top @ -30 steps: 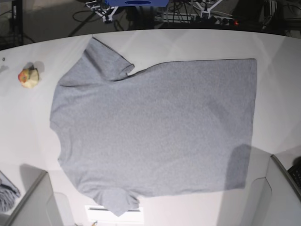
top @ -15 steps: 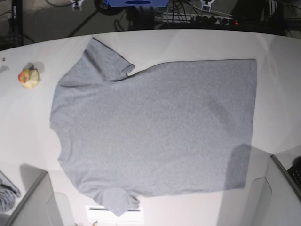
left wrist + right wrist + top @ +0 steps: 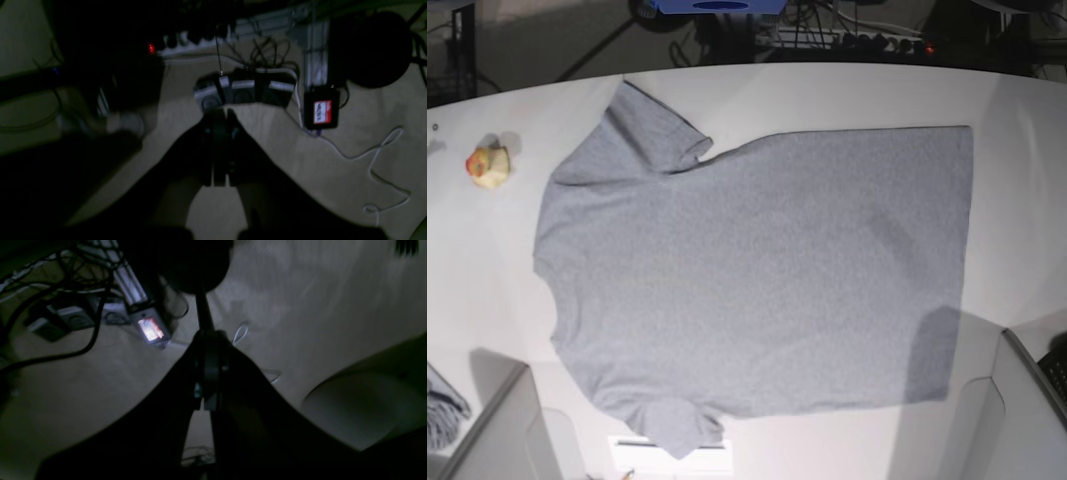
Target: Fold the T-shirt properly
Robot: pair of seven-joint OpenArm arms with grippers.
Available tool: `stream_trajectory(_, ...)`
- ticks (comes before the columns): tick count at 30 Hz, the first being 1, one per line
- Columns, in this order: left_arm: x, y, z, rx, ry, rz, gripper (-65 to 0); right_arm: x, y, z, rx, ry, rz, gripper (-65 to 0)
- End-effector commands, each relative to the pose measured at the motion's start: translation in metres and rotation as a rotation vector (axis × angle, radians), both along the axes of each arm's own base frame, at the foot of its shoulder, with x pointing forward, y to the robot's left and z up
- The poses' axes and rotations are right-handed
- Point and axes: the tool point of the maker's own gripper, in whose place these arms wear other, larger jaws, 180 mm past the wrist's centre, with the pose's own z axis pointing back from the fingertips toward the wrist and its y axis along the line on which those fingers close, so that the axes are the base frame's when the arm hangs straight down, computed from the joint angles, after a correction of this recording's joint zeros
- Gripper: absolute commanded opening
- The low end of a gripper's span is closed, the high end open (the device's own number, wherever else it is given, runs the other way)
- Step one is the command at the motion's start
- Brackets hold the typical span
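While both arms are out of the base view, each wrist camera shows its own gripper hanging over the dim floor rather than over the table. The left gripper (image 3: 218, 116) has its jaws pressed together with nothing between them; below and beyond it lie a row of foot pedals (image 3: 245, 91), a small black box with a red-and-white label (image 3: 322, 108), a power strip with a red light (image 3: 186, 45) and a loose white cable (image 3: 380, 160). The right gripper (image 3: 210, 336) is likewise closed and empty, above the same labelled box (image 3: 151, 328), dark cables (image 3: 66, 350) and the pale floor.

The T-shirt (image 3: 757, 275) lies spread flat on the white table (image 3: 847, 90), plain grey side up, collar end toward the view's left and hem toward its right, both short sleeves out, the nearer one slightly curled under. It lies in the same place and shape as in the earlier base frames, with no fold made. The small yellow-and-red toy (image 3: 487, 165) sits well apart from it near the table's left edge, also unmoved. What differs is at the top edge: the pale arm parts seen there a second ago are gone from the frame.
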Motion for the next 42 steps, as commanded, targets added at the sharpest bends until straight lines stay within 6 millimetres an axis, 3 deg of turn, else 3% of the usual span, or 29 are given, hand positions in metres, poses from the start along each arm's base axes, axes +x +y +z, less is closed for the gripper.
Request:
stream_trajectory(1, -0.008, -0.002, 0.007, -0.007, -0.001, -0.007, -65.0, -0.002, -0.004, 0.01, -0.005, -0.019, -0.009, -65.0)
stream_trajectory(4, -0.004, -0.005, 0.022, -0.025, -0.038, 0.024, -65.0, 0.007, -0.01, 0.033, -0.029, -0.08, -0.034, -65.0)
stream_trajectory(9, 0.02, 0.018, 0.048, -0.022, -0.133, 0.122, -65.0, 0.026, -0.012, 0.057, -0.047, -0.144, -0.035, -65.0)
stream_trajectory(14, 0.05, 0.028, 0.081, -0.015, -0.247, 0.145, -65.0, 0.062, -0.017, 0.085, -0.074, -0.258, 0.012, -65.0)
stream_trajectory(18, 0.071, 0.032, 0.109, -0.006, -0.325, 0.138, -65.0, 0.087, -0.012, 0.119, -0.093, -0.356, 0.046, -65.0)
stream_trajectory(23, 0.095, 0.036, 0.143, 0.007, -0.418, 0.123, -65.0, 0.116, -0.022, 0.17, -0.176, -0.485, 0.022, -65.0)
stream_trajectory(28, 0.12, 0.03, 0.178, 0.003, -0.513, 0.098, -65.0, 0.15, -0.015, 0.209, -0.197, -0.602, 0.06, -65.0)
stream_trajectory(32, 0.14, 0.024, 0.202, -0.003, -0.596, 0.102, -65.0, 0.173, -0.012, 0.23, -0.208, -0.68, 0.08, -65.0)
stream_trajectory(36, 0.155, 0.028, 0.215, 0.016, -0.656, 0.122, -65.0, 0.2, -0.001, 0.235, -0.121, -0.778, 0.006, -65.0)
stream_trajectory(42, 0.174, 0.034, 0.223, 0.035, -0.721, 0.132, -65.0, 0.231, 0.035, 0.234, 0.186, -0.81, -0.006, -65.0)
